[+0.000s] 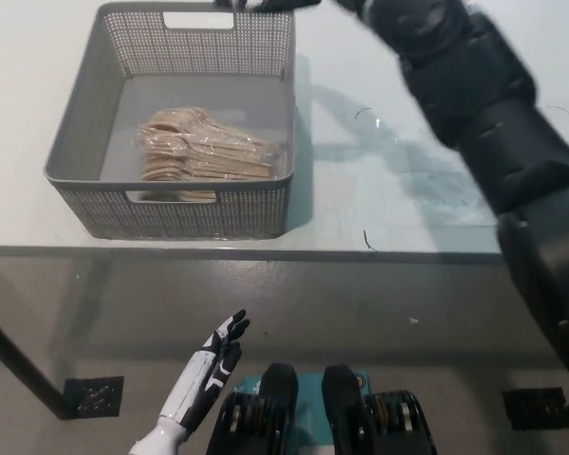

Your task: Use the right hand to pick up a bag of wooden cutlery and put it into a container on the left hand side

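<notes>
A clear bag of wooden cutlery (201,154) lies flat inside the grey mesh basket (85,114) on the white table, toward the basket's near side. My black right arm reaches up along the picture's right side. Only the tips of my right hand (266,5) show at the top edge, above the basket's far rim and well apart from the bag; whether it is open or shut is cut off from view. My white left hand (213,355) hangs below the table edge at the lower left, fingers apart and holding nothing.
The white table (379,171) extends to the right of the basket, with a few small dark marks. Its front edge runs across the middle of the picture, and the grey floor lies below it. A dark floor plate (93,395) sits at the lower left.
</notes>
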Robot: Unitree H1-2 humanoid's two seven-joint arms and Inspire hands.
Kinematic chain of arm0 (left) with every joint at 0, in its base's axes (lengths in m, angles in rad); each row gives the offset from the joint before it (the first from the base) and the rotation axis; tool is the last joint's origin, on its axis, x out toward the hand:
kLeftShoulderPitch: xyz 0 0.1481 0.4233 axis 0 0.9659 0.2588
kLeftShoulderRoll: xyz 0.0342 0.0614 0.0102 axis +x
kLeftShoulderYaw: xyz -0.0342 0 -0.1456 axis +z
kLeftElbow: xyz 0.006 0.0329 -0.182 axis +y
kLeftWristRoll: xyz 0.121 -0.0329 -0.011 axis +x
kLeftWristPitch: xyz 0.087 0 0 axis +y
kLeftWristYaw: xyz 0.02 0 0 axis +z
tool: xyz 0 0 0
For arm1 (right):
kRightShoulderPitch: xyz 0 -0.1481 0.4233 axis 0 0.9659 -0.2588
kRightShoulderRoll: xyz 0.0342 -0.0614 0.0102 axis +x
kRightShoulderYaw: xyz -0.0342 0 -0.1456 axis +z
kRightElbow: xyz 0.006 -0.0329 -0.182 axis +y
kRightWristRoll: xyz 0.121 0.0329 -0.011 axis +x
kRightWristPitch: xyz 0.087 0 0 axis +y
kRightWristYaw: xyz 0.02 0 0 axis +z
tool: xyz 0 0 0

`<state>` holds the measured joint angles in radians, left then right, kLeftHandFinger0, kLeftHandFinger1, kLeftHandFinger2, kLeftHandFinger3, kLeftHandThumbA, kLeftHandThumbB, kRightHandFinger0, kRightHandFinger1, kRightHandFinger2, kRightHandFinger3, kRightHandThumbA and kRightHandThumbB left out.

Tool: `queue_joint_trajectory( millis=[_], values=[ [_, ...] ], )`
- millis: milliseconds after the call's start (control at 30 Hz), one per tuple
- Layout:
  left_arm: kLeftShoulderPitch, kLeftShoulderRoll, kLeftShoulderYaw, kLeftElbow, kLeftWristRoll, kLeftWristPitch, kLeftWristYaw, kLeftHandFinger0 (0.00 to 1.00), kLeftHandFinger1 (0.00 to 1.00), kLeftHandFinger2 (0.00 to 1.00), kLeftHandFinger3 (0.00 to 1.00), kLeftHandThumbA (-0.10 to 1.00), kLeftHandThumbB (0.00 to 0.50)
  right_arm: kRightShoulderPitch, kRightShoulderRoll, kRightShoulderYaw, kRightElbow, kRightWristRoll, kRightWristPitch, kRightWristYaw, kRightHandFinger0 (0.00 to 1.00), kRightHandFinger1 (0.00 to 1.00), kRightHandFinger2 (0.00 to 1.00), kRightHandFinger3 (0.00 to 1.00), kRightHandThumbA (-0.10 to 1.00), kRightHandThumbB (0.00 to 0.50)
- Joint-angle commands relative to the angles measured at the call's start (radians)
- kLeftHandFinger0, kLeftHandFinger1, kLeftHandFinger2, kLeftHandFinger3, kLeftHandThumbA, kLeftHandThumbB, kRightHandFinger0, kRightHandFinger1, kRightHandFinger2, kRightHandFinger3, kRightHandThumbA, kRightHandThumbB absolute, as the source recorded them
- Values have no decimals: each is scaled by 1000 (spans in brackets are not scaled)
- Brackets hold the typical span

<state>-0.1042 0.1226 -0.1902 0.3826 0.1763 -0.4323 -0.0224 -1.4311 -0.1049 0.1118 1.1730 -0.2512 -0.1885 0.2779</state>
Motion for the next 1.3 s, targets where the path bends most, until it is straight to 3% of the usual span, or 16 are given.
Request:
queue_joint_trajectory(
  millis=[0, 133, 200, 233, 300, 367, 467, 600, 700, 733, 867, 967, 1267],
  values=[
    [-24, 23, -5, -27, -1, -38, -19, 1000, 1000, 1000, 1000, 1000, 354, 103, -105, -112, -380, 132, 47, 9, 1000, 1000, 1000, 1000, 905, 324],
    [-25, 29, 0, -28, 5, -38, -21, 1000, 1000, 1000, 1000, 1000, 355, 281, -129, -194, -712, 202, 147, 13, 1000, 1000, 1000, 1000, 900, 304],
    [-22, 29, 2, -25, 5, -38, -14, 1000, 1000, 1000, 1000, 1000, 356, 416, -128, -232, -884, 265, 150, 19, 1000, 1000, 1000, 1000, 912, 362],
    [-19, 29, 0, -26, 5, -38, -9, 1000, 1000, 1000, 1000, 1000, 350, 461, -124, -238, -937, 285, 159, 26, 1000, 1000, 1000, 1000, 902, 360],
    [-22, 30, 2, -25, 3, -38, -1, 1000, 1000, 1000, 1000, 1000, 342, 538, -117, -238, -1012, 292, 141, 26, 1000, 1000, 1000, 1000, 930, 355],
    [-24, 28, 5, -24, 4, -38, 2, 1000, 1000, 1000, 1000, 1000, 333, 633, -105, -239, -1097, 305, 129, 22, 1000, 1000, 1000, 1000, 939, 315],
    [-27, 27, 2, -17, 3, -38, 9, 1000, 1000, 1000, 1000, 1000, 314, 773, -69, -244, -1157, 309, 74, -11, 1000, 1000, 1000, 1000, 951, 334],
    [-28, 25, 5, -10, -5, -38, 20, 1000, 1000, 1000, 1000, 1000, 320, 905, -23, -237, -1157, 328, 4, -30, 1000, 1000, 1000, 1000, 990, 321],
    [-23, 24, 11, -13, -13, -38, 15, 1000, 1000, 1000, 1000, 1000, 318, 1032, 31, -232, -1137, 355, -22, -33, 1000, 1000, 1000, 1000, 996, 257],
    [-22, 22, 15, -14, -17, -38, 11, 1000, 1000, 1000, 1000, 1000, 333, 1067, 44, -230, -1119, 366, -39, -28, 1000, 1000, 1000, 1000, 990, 211],
    [-32, 25, 15, -10, -22, -38, 5, 1000, 1000, 1000, 1000, 1000, 341, 1170, 82, -230, -1060, 365, -57, -22, 1000, 1000, 1000, 1000, 1000, 199],
    [-32, 23, 17, -10, -21, -38, 7, 1000, 1000, 1000, 1000, 1000, 348, 1251, 102, -227, -1038, 363, -92, -19, 1000, 1000, 1000, 1000, 1000, 132],
    [-49, 29, 29, 2, -41, -38, -6, 1000, 1000, 1000, 1000, 1000, 360, 1405, 145, -215, -1004, 411, -122, -4, 1000, 1000, 1000, 1000, 1000, 110]
  ],
)
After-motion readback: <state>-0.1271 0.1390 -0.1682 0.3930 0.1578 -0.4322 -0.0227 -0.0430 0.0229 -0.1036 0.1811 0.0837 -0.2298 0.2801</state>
